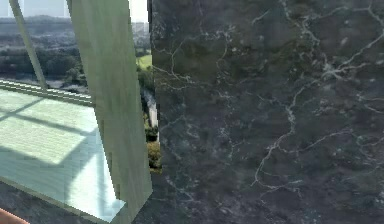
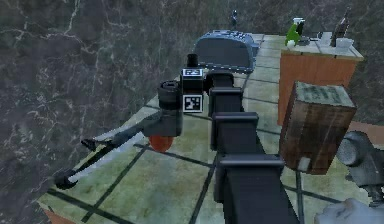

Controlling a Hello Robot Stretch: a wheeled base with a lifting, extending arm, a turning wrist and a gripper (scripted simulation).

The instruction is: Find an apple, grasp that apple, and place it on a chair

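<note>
A home kitchen: a tiled countertop carries a grey toaster-like appliance, against a dark marble wall.

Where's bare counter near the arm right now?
Bare tile lies between the gripper and the near edge of the counter, and between the arm and the wooden box. Crowded: around the toaster and by the red blob.

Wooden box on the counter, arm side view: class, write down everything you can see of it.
The wooden box is a brown, upright block with vertical plank-like grain and a paler, grey-green top face. It stands on the green tiled counter toward the arm side view's right, just right of the dark arm, with a gap between them. Behind it rises an orange-brown cabinet. Whether it has a lid cannot be told.
</note>
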